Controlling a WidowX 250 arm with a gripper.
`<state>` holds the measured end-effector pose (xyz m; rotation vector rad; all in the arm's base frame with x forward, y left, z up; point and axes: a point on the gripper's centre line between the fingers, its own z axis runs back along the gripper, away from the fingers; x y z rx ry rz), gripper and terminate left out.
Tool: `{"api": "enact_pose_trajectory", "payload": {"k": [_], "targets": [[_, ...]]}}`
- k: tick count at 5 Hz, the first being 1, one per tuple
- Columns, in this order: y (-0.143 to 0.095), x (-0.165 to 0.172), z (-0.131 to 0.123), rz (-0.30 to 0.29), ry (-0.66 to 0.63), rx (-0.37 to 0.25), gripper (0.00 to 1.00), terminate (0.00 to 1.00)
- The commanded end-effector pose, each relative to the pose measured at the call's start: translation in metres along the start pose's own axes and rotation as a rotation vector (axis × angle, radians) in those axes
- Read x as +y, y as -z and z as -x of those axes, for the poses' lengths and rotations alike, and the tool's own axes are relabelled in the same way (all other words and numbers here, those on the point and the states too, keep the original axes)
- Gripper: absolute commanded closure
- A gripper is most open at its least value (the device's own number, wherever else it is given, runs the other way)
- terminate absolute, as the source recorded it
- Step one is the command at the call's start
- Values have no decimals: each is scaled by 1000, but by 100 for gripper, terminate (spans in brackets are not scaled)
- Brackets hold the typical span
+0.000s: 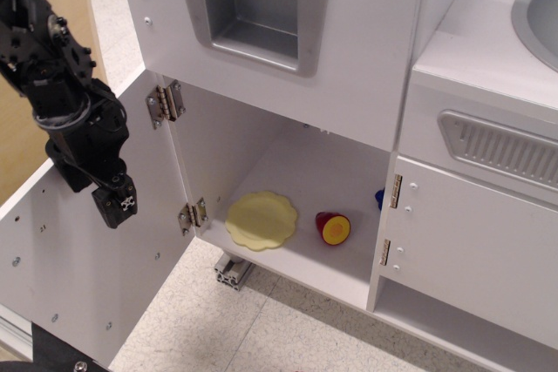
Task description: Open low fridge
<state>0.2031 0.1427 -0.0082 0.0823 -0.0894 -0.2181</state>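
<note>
The low fridge [296, 172] is a white compartment under the panel with the grey dispenser. Its large flat white door [96, 259] stands swung wide open to the left on two metal hinges, inner face toward me; the handle is hidden behind it. Inside lie a yellow scalloped plate [261, 219], a red and yellow toy fruit half [333, 228] and a bit of a blue object [380, 198]. My black gripper [118, 205] hangs in front of the open door's inner face, apart from it as far as I can tell. Its fingers are fully open, holding nothing.
A white panel with a recessed grey dispenser [253, 6] sits above. To the right are a handleless white cabinet door [471, 254] with brass hinges, a grey vent strip [501, 150] and a sink [540, 15]. A wooden panel [35, 128] stands far left. An aluminium bar [228, 272] lies on the speckled floor.
</note>
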Motion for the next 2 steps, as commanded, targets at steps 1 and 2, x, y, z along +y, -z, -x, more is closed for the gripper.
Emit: {"api": "enact_pose_trajectory", "payload": {"k": [1, 2], "targets": [[-13, 15, -6, -32, -6, -24, 0, 0], [-13, 15, -6, -32, -6, -24, 0, 100]]}}
